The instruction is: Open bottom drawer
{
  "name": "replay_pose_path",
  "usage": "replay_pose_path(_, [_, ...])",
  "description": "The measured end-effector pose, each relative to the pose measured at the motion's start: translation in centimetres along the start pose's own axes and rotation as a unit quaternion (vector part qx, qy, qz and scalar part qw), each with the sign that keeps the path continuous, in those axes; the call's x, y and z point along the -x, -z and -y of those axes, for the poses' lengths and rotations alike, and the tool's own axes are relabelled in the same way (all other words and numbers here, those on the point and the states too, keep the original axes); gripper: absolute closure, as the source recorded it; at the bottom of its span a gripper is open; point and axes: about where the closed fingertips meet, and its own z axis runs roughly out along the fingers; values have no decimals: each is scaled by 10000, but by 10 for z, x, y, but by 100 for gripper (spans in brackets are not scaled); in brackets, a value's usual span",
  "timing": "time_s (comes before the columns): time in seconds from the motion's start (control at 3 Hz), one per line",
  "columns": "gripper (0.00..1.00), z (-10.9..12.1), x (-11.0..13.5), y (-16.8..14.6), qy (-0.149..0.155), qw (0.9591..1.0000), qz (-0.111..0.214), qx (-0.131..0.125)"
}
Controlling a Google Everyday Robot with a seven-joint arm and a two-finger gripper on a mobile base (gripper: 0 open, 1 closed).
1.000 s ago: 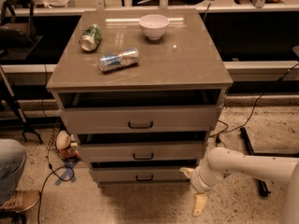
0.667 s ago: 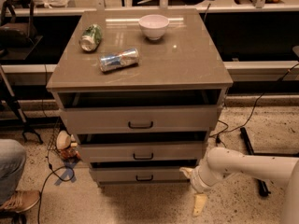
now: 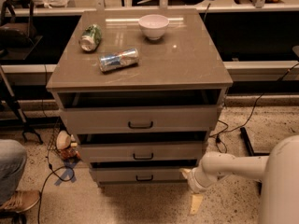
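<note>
Camera view: pretty much the same as a moment back, but the arm has dropped a little. The gripper (image 3: 190, 188) sits low by the cabinet's (image 3: 187, 64) front right corner, fingers spread wide, gripping nothing. The upper tip is just beside the right edge of the bottom drawer (image 3: 121, 175). There's bare floor (image 3: 140, 205) in front and a cable (image 3: 254, 107) off to the right.
</note>
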Motion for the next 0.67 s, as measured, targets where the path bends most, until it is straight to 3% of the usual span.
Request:
replay_pose_path(0.33, [0, 25, -22, -31, -145, 9993, -153, -296])
replay_pose_path(0.67, [0, 25, -22, -31, -145, 9993, -153, -296])
